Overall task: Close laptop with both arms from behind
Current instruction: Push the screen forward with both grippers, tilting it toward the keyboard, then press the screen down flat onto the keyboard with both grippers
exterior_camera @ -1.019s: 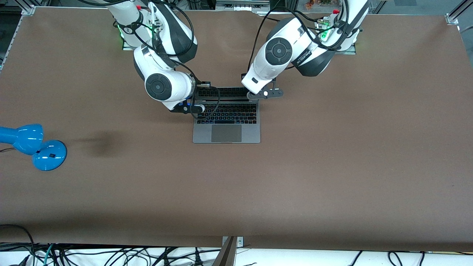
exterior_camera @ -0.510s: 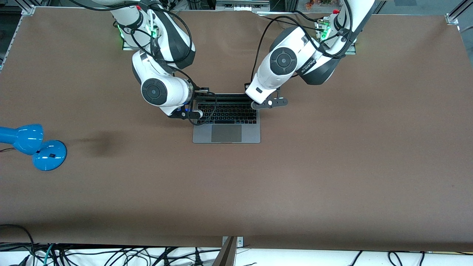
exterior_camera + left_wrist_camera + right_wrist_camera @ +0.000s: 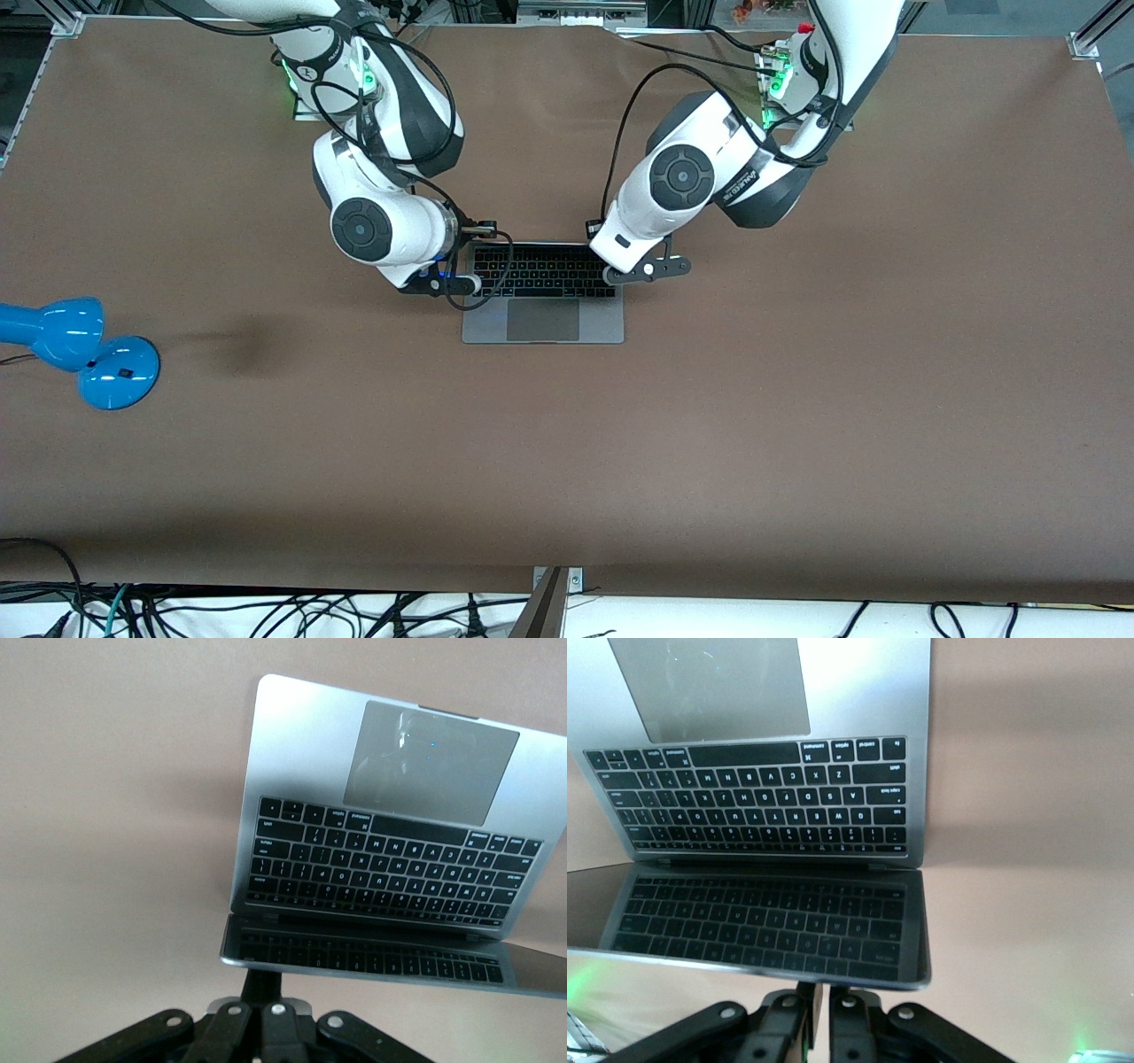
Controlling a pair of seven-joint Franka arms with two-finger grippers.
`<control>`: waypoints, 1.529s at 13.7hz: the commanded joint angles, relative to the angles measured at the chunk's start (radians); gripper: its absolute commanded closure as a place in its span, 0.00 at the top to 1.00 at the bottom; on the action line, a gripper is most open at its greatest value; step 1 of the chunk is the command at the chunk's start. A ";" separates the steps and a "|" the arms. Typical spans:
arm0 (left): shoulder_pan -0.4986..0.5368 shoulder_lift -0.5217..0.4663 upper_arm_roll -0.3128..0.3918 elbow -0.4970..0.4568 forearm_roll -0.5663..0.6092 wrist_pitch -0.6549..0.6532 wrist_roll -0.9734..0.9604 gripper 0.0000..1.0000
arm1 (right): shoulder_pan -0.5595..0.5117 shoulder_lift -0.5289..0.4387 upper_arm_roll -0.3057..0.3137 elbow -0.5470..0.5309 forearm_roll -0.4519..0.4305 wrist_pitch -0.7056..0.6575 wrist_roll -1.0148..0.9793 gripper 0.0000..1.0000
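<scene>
front view: laptop mid-table between both arms, part closed; lid tipped over the keyboard, trackpad edge toward the camera, hinge toward the bases, long axis running between the arms' ends of the table. left gripper and right gripper sit at the lid's two corners. blue lamp well apart.
left wrist view: fingers pressed together against the lid's outer face.
right wrist view: fingers slightly parted, at the lid; lid not yet down.

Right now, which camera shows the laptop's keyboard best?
The right wrist view: the keyboard fills it, every key row sharp. The left wrist view shows it smaller and slanted. In the front view both arms and a cable hide its ends.
</scene>
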 commanded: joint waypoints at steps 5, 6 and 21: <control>-0.009 0.083 0.018 0.092 0.047 -0.005 -0.014 0.00 | -0.003 0.032 -0.005 0.006 -0.010 0.078 -0.059 0.11; -0.010 0.096 0.018 0.099 0.062 -0.005 -0.016 0.00 | -0.003 0.035 -0.007 0.006 -0.010 0.080 -0.059 0.11; -0.016 0.245 0.037 0.206 0.129 0.033 -0.051 0.00 | -0.004 0.135 -0.022 0.032 -0.010 0.236 -0.149 0.11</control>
